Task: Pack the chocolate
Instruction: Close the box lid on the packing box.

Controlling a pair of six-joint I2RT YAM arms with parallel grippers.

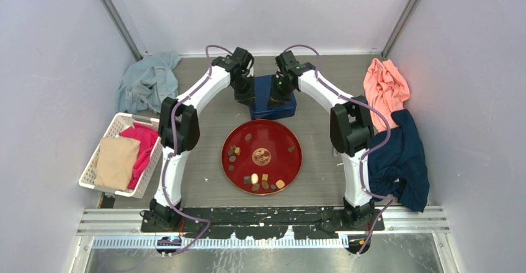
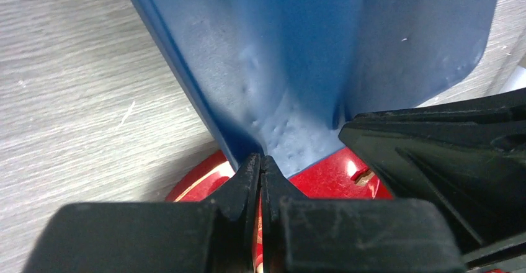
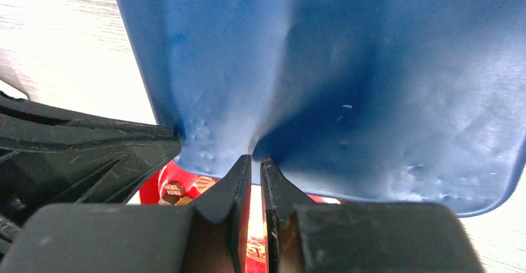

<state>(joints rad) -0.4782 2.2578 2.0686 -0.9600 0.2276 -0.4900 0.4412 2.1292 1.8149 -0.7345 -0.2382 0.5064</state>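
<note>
Nearest the bases first: red plate (image 1: 284, 161) flat on the table (image 1: 205, 183), dead centre between the two arms, gold-brown emblem (image 1: 261, 156) in its middle. On it, the chocolate (image 1: 255, 179): a row of dark, tan and one cream-white piece along the near rim, a small cluster by the left rim, single pieces toward the far and right sides. Off to the left, white basket (image 1: 93, 169) with a tan cloth (image 1: 116, 161) and a pink cloth (image 1: 144, 143) inside. Off to the right, dark blue cloth (image 1: 400, 161) draped beside the right arm. Further out now, just past the plate's far rim: blue box (image 1: 273, 104), held by neither gripper. Left gripper (image 1: 247, 101) shut and empty over its left part, right gripper (image 1: 279, 96) the same over its right. From the left wrist, fingers (image 2: 245, 177) nearly together, nothing between the tips, blue box above. Same from the right wrist: fingertips (image 3: 239, 174) nearly shut on nothing, with red plate and brown pieces in sight underneath. No telling whether the box rests on the table. At the far corners, light blue cloth (image 1: 147, 80) left, salmon cloth (image 1: 386, 87) right.
</note>
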